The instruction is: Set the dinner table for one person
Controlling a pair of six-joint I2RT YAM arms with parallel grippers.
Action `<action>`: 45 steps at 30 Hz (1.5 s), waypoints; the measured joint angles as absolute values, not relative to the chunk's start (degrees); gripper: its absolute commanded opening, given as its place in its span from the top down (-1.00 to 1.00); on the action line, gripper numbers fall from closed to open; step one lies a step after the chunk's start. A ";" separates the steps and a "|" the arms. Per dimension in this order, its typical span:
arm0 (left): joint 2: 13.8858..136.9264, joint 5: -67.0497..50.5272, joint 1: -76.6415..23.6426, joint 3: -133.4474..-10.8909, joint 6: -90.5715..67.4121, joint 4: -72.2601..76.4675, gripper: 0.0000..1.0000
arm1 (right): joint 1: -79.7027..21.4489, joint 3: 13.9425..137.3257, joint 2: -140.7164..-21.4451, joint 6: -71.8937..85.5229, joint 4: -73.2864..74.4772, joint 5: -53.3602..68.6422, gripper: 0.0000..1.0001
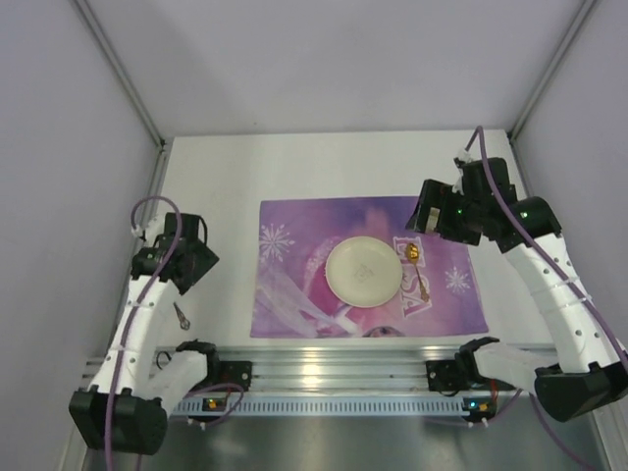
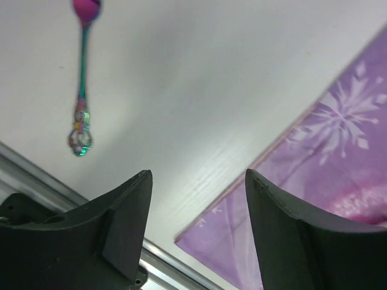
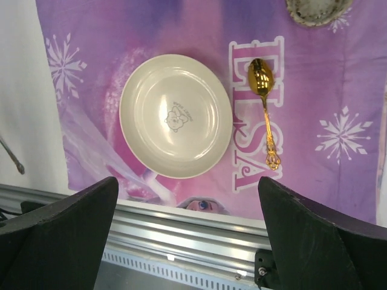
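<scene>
The dinner table point(image 1: 221, 172) is a white top with a purple placemat point(image 1: 294, 294) on it. A cream plate point(image 1: 364, 272) sits on the mat, and a gold spoon point(image 1: 420, 269) lies just to its right. Both also show in the right wrist view, the plate point(image 3: 175, 116) and the spoon point(image 3: 264, 112). An iridescent utensil point(image 2: 81, 84) lies on bare table left of the mat, seen from above as the utensil point(image 1: 183, 314). My left gripper point(image 2: 198, 175) hovers open and holds nothing, over bare table just left of the mat. My right gripper point(image 3: 188, 181) is open and holds nothing, high above the mat's right end.
A ribbed aluminium rail point(image 1: 324, 368) runs along the table's near edge. White walls and posts close in the back and both sides. A round grey-rimmed object point(image 3: 317, 11) lies on the mat beyond the spoon, cut off by the frame edge.
</scene>
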State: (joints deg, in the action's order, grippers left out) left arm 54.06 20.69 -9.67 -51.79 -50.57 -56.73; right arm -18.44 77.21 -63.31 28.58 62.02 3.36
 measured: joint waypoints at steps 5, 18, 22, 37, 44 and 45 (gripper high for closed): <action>60.23 15.68 2.90 -52.82 -44.27 -57.76 -0.35 | -19.29 76.84 -65.78 28.53 60.95 6.11 -1.00; 76.40 8.56 19.64 -56.62 -28.16 -53.28 -0.28 | -19.88 76.38 -65.84 27.49 60.31 6.94 -0.99; 78.59 7.94 25.67 -57.30 -23.18 -52.40 -0.15 | -19.92 75.72 -65.76 27.05 60.01 6.55 -0.99; 92.05 5.13 33.39 -56.31 -19.53 -44.58 0.16 | -20.03 75.77 -70.35 26.55 59.59 6.11 -1.00; 95.94 2.07 36.36 -56.25 -19.70 -43.27 0.28 | -20.08 75.85 -71.13 26.28 59.61 5.48 -0.99; 96.05 1.89 36.40 -56.27 -19.64 -43.24 0.31 | -20.08 75.85 -71.33 26.15 59.64 5.32 -0.99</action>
State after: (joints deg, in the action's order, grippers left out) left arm 96.05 1.89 36.40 -56.27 -19.64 -43.24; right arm -20.08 75.85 -71.33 26.15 59.64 5.32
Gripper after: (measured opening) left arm 0.368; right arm 0.996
